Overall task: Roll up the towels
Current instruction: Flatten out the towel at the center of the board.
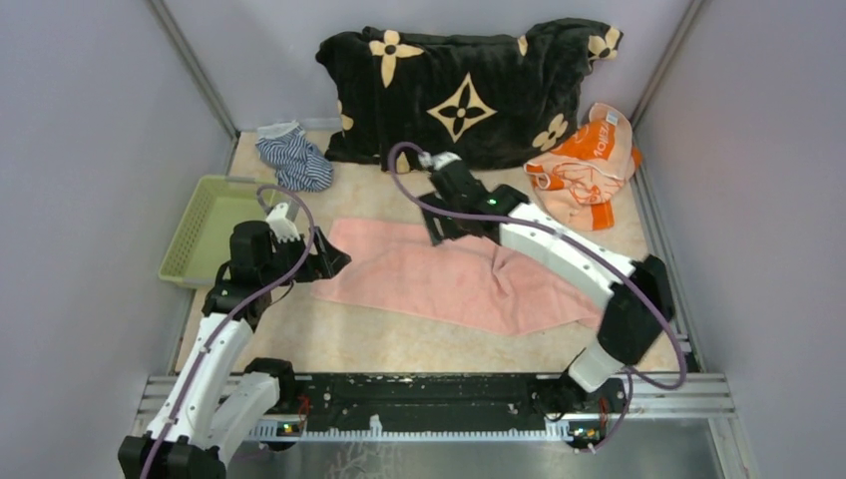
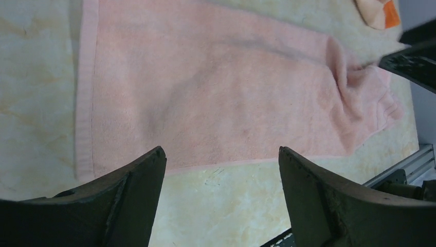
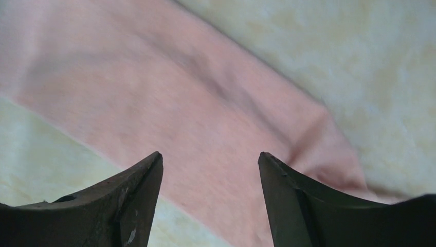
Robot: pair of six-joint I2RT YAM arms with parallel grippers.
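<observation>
**Left arm.** My left gripper, jaws spread and empty, hovers over one end of the plain pale pink terry towel. The towel lies flat and unrolled on the mottled beige table, just ahead of my fingertips. I judge this hemmed end a sensible place to start a roll.

**Right arm.** My right gripper, also spread and empty, hangs above the same towel's far long edge, perhaps to smooth its rumpled end. Beyond it, well apart, the orange printed terry towel lies crumpled and unrolled.

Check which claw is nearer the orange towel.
Right. The right claw is over the pink towel, left of the orange towel; the left claw is at the pink towel's left end.
</observation>
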